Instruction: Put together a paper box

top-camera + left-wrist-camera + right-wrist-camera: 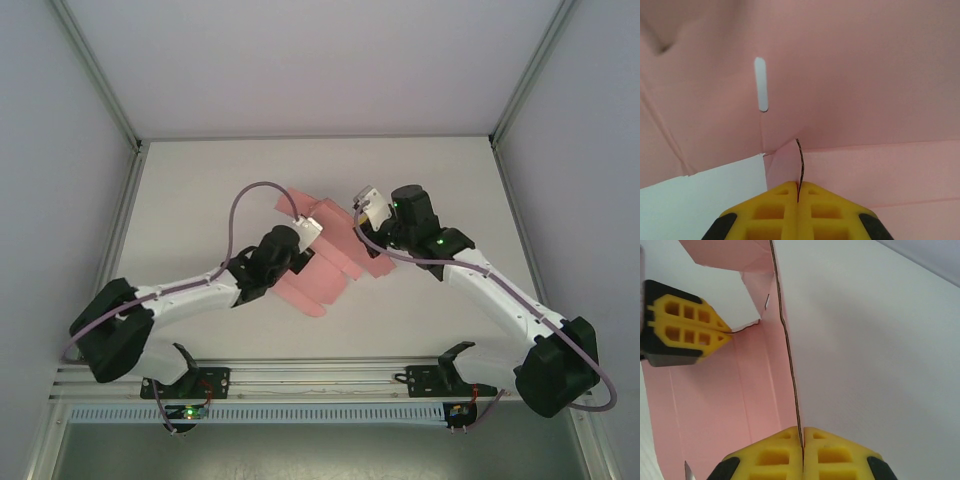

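Observation:
The paper box (325, 270) is a pink die-cut card sheet, partly folded up, lying mid-table between the two arms. My left gripper (799, 187) is shut on the edge of a small upright flap of it, just below a narrow slot (761, 84) in the raised panel (865, 75). My right gripper (803, 432) is shut on the thin edge of a standing side panel (715, 400). In the right wrist view the left gripper (729, 335) pinches the card at the upper left. From above, the left gripper (318, 232) is over the sheet's middle and the right gripper at its right edge.
The white table (200, 200) lies bare around the sheet, with grey walls at the back and sides. A metal rail (320, 378) with the arm bases runs along the near edge. White table surface (700, 200) shows beside the flap.

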Tool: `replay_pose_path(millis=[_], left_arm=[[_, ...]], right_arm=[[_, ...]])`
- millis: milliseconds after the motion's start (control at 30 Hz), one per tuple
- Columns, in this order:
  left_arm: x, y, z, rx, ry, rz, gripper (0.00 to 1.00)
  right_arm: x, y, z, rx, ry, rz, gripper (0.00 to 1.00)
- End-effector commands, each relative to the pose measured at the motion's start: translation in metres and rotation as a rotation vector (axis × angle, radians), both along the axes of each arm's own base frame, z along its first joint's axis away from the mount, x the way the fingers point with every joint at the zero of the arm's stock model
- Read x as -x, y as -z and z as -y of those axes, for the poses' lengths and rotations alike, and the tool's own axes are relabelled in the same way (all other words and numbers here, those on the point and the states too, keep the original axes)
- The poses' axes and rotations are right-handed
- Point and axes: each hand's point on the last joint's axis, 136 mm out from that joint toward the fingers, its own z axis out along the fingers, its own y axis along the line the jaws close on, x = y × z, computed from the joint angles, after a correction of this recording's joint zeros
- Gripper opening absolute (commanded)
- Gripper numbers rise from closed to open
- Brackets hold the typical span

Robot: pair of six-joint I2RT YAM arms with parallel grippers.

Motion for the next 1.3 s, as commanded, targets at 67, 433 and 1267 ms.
replay_pose_path(millis=[67,433,1267], left_arm=[[0.006,-0.014,0.043,0.138,0.091,0.04,0.0],[0.0,0.012,0.05,0.125,0.042,0.012,0.0],[0.018,-0.055,-0.085,0.377,-0.286,0.099,1.0]], right_arm=[[-0.009,-0.027,-0.016,-0.045,-0.042,0.129,0.0],[-0.008,-0.019,-0.014,0.014,-0.057,0.152,0.0],[-0.014,0.004,-0.011,0.147,-0.102,0.145,0.0]])
